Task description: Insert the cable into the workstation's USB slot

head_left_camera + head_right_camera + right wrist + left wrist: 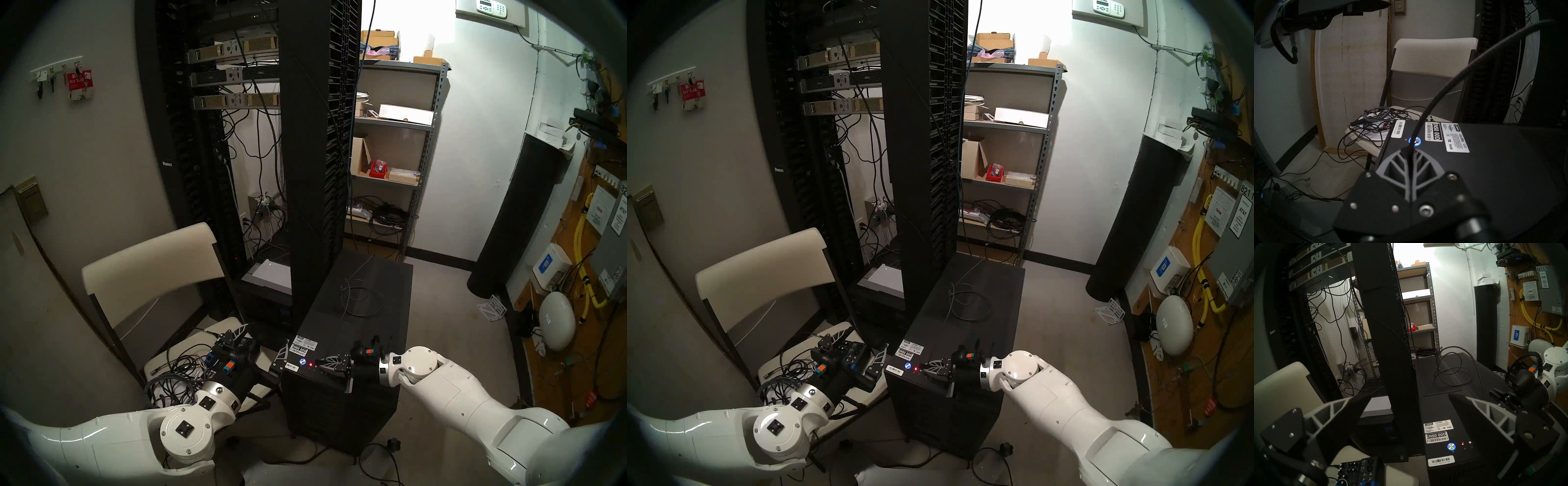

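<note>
The workstation is a black tower with white stickers, a blue-lit button and a red light at its near top edge. The thin grey cable lies looped on its top, and one strand runs to my right gripper. That gripper is shut on the cable just right of the button. Its fingers hide the plug. My left gripper hangs open and empty beside the tower's left edge. I cannot make out the USB slot.
A white folding chair on the left carries a heap of cords and a blue audio mixer. The tall black server rack stands along the tower's left side. Metal shelves and a black cylinder line the far wall.
</note>
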Robot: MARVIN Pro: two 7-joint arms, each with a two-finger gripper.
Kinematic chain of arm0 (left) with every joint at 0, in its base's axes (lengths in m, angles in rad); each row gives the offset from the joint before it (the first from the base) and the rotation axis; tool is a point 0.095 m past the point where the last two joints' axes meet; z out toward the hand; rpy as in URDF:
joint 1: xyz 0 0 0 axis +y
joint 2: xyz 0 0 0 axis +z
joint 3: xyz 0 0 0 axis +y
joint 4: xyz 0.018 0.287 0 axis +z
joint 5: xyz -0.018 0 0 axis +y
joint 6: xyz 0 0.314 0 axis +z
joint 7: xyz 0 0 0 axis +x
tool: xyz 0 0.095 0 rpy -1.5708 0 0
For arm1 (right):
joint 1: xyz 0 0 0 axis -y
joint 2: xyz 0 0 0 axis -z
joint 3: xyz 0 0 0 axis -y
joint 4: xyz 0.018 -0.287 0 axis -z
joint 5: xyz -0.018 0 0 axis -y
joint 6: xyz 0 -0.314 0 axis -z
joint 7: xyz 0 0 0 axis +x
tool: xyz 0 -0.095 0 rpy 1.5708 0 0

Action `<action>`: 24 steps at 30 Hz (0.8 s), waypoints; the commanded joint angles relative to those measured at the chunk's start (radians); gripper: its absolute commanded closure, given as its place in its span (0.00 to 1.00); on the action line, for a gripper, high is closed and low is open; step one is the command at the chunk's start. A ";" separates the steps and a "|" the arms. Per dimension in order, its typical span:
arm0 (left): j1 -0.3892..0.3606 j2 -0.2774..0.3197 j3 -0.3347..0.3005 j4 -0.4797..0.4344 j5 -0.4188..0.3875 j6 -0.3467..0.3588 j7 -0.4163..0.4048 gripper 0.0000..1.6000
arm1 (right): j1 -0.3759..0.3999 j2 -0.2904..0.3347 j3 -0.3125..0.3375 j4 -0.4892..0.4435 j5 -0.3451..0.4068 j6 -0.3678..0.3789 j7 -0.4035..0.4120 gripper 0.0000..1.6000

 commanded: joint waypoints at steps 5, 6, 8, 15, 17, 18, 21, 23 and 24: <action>0.000 0.006 -0.006 -0.017 -0.001 -0.011 0.007 0.00 | 0.003 -0.005 -0.027 0.025 -0.022 0.055 0.006 1.00; 0.000 0.006 -0.006 -0.017 -0.001 -0.011 0.007 0.00 | 0.003 -0.005 -0.027 0.025 -0.022 0.055 0.006 1.00; -0.001 0.008 -0.005 -0.020 -0.002 -0.010 0.007 0.00 | 0.004 -0.005 -0.031 0.032 -0.025 0.062 0.007 1.00; -0.004 0.003 -0.002 -0.013 -0.001 -0.011 0.005 0.00 | 0.006 0.000 -0.036 0.024 -0.025 0.090 0.013 1.00; -0.005 0.002 -0.002 -0.012 0.000 -0.011 0.004 0.00 | 0.004 -0.001 -0.032 0.026 -0.021 0.084 0.012 1.00; -0.006 0.001 -0.002 -0.012 0.000 -0.011 0.004 0.00 | 0.005 0.000 -0.033 0.027 -0.022 0.084 0.014 1.00; -0.007 0.000 -0.001 -0.012 0.000 -0.010 0.005 0.00 | 0.006 0.000 -0.034 0.029 -0.025 0.086 0.014 1.00; -0.007 0.000 -0.001 -0.012 0.001 -0.010 0.005 0.00 | 0.007 -0.002 -0.033 0.032 -0.023 0.080 0.016 1.00; -0.007 0.000 -0.001 -0.013 0.000 -0.009 0.006 0.00 | 0.007 -0.002 -0.033 0.032 -0.023 0.080 0.016 1.00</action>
